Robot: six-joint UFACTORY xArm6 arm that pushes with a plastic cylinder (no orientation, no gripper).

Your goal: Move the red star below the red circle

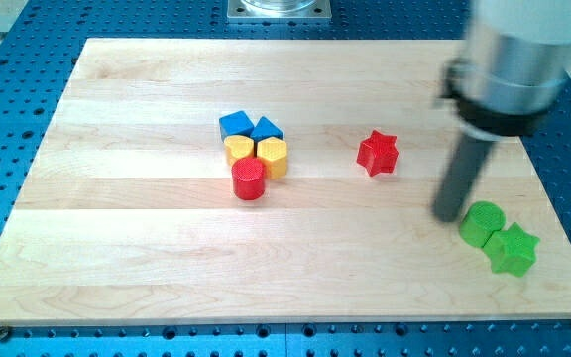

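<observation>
Bright, even light falls from overhead across the pale wooden surface (pixel 167 258), with no hard glare. Shadows are soft and short: a faint one hugs the red cylinder (pixel 249 179), another sits under the red star (pixel 377 153). My upper housing at the view's top right is smeared and overexposed; my tip (pixel 449 215) is sharper, though slightly blurred.
</observation>
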